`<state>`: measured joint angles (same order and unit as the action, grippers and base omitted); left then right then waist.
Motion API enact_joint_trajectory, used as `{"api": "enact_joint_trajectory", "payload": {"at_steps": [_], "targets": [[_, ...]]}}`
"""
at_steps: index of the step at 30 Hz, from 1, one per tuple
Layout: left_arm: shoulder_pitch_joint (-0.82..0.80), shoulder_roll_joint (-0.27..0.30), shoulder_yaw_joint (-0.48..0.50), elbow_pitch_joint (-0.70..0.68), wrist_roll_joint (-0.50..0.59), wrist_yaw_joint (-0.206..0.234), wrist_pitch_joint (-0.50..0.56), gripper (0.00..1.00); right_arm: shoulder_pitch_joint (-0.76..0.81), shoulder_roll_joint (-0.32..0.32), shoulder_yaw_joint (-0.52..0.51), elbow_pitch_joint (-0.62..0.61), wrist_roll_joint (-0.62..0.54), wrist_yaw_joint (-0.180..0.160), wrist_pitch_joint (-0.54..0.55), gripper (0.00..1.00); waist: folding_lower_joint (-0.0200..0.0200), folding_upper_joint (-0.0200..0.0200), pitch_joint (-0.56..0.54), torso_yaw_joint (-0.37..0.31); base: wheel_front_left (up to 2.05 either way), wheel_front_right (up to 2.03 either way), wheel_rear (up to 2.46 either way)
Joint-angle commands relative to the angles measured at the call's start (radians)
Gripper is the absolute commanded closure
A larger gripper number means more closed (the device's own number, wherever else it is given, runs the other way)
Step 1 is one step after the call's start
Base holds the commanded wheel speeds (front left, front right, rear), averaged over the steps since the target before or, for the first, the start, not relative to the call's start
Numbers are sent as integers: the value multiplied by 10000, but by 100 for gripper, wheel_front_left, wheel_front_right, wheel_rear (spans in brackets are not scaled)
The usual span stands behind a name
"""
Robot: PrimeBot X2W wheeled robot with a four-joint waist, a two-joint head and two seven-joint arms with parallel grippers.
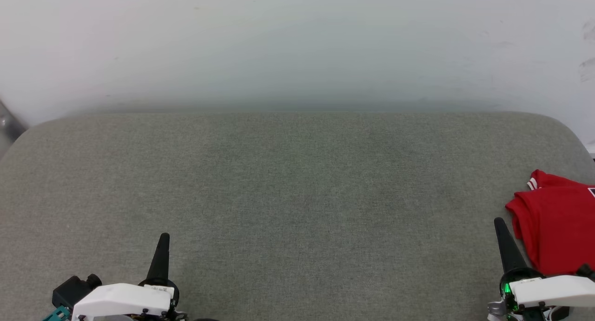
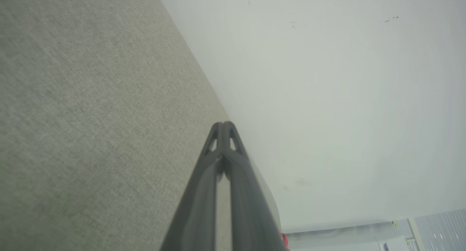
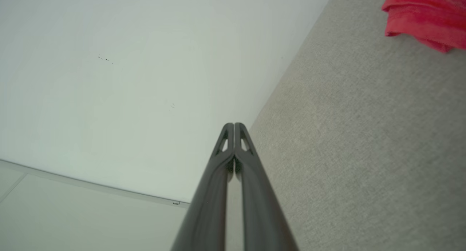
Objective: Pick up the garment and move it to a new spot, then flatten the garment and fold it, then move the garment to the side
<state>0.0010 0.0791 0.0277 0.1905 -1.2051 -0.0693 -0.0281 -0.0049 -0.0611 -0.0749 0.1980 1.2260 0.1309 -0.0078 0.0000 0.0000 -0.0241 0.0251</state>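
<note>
The garment [image 1: 555, 228] lies on the grey worktop [image 1: 297, 186] at its far right side, red with a bit of striped trim showing at its top. The head view's edge cuts it off, so it may be folded or merely bunched; I cannot tell which. The right end effector [image 1: 499, 223] sits just beside its near left corner, apart from it, fingers pressed together on nothing. The left end effector [image 1: 162, 239] rests low on the left, well apart from the cloth, also pressed together and empty. Both point up the worktop toward the pale wall [image 1: 297, 46], which reads as a rest pose rather than a reach. With the middle of the worktop bare, the shirt looks parked aside. To lift it, the right fingers would first have to spread.
</note>
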Motion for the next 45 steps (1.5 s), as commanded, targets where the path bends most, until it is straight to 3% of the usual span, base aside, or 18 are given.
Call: {"api": "enact_joint_trajectory", "payload": {"at_steps": [1,45], "targets": [[-227,41,38,-37,-223,-67,64,100,-270,-63,-31,-24,222,0,42,100,0,0,5,-5,0,0,0],[-1047,-37,486,487,-3936,-585,1049,100,-1025,-10,-230,426,3610,-3,1018,100,0,0,236,-217,0,0,0]]}}
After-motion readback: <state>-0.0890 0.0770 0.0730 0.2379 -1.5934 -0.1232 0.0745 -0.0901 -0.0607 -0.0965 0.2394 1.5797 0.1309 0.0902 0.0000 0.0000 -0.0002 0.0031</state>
